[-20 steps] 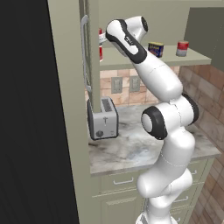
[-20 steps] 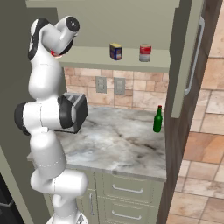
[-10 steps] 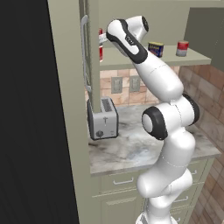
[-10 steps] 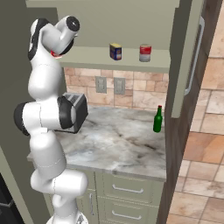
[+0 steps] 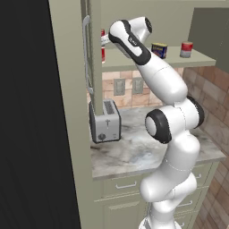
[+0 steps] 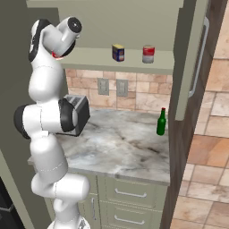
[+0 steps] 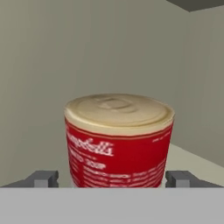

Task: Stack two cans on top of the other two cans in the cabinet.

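Gripper (image 7: 112, 179) jaws now spread wide, released from red soup can with tan lid (image 7: 118, 140); clenched a second earlier. Can stands between fingertips (image 7: 43, 178), atop another red can on beige-grey cabinet shelf (image 5: 134, 61) at left end. First stack judged placed; dark blue tin with yellow label (image 6: 118, 52) awaits.

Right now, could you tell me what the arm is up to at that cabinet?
The arm is reaching to the left end of the cabinet shelf, stacking cans. In the hand view, the gripper is open, its fingertips standing clear on either side of a red soup can; what that can rests on cannot be seen. Further right on the shelf, a blue tin and a red-topped can stand apart, not stacked.
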Robot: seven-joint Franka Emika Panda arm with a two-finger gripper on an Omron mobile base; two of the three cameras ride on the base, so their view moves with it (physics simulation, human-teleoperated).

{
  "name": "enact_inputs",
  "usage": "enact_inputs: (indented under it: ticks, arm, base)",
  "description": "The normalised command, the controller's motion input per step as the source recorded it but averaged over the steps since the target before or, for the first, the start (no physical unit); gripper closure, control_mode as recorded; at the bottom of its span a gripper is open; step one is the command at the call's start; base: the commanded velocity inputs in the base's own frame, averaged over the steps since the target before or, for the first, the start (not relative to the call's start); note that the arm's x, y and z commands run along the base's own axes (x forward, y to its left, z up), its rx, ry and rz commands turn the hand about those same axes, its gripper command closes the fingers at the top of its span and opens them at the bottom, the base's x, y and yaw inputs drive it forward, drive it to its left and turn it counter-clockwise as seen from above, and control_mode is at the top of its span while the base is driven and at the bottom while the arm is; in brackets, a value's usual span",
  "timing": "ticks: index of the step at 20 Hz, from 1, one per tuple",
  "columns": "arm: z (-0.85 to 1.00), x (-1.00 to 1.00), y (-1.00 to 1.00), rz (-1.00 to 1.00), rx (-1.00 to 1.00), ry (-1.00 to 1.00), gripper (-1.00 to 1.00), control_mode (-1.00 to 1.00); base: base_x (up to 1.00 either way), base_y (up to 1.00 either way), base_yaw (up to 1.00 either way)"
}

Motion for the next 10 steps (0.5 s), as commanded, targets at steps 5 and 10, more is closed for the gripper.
enact_inputs:
  ticks: [5, 10]
  arm:
    - [-0.02, -0.15, 0.00, 0.00, 0.00, -0.04, -1.00, -1.00]
    - [0.00, -0.22, -0.02, -0.02, 0.00, 0.01, -1.00, -1.00]
  base:
    - [0.00, 0.00, 0.00]
    - [0.00, 0.00, 0.00]
